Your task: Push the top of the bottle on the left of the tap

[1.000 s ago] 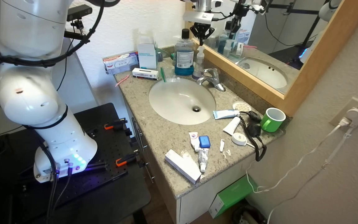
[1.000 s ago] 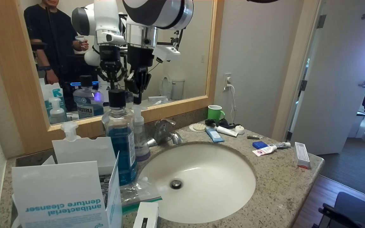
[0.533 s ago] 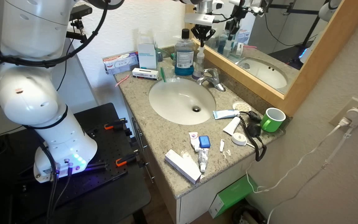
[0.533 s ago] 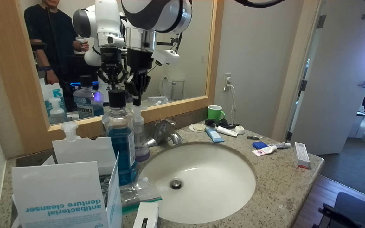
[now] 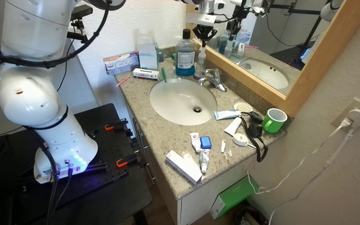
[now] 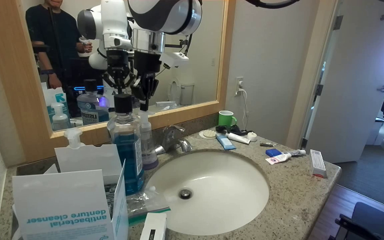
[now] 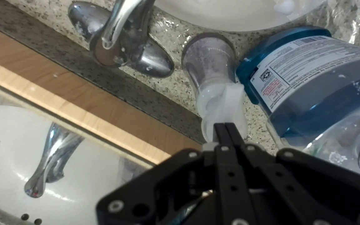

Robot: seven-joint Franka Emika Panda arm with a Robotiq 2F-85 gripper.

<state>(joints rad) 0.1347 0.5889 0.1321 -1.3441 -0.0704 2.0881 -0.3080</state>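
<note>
The bottle is a slim see-through pump bottle point(image 5: 200, 68) with a purplish base, upright on the counter left of the tap point(image 5: 212, 79). It also shows in an exterior view point(image 6: 148, 148) and in the wrist view point(image 7: 210, 59). Its top is a whitish pump head point(image 7: 227, 104), also in an exterior view point(image 6: 144, 117). My gripper point(image 7: 224, 125) is shut with nothing between its fingers. It points straight down, and its tips point(image 6: 144, 106) are right at the pump head and seem to touch it. The exact contact point is hidden. The chrome tap point(image 7: 127, 34) stands beside the bottle.
A large blue mouthwash bottle point(image 5: 185, 57) with a black cap stands close beside the pump bottle. The mirror's wooden frame point(image 7: 83, 97) is close on the opposite side. An open denture-cleanser box point(image 6: 62, 200), the sink point(image 5: 183, 103) and a green cup point(image 5: 273, 120) are also there.
My gripper has moved slightly down and a little toward the mirror side over the past second, its tips now closer on the pump head. It has stayed shut; the counter things have not moved.
</note>
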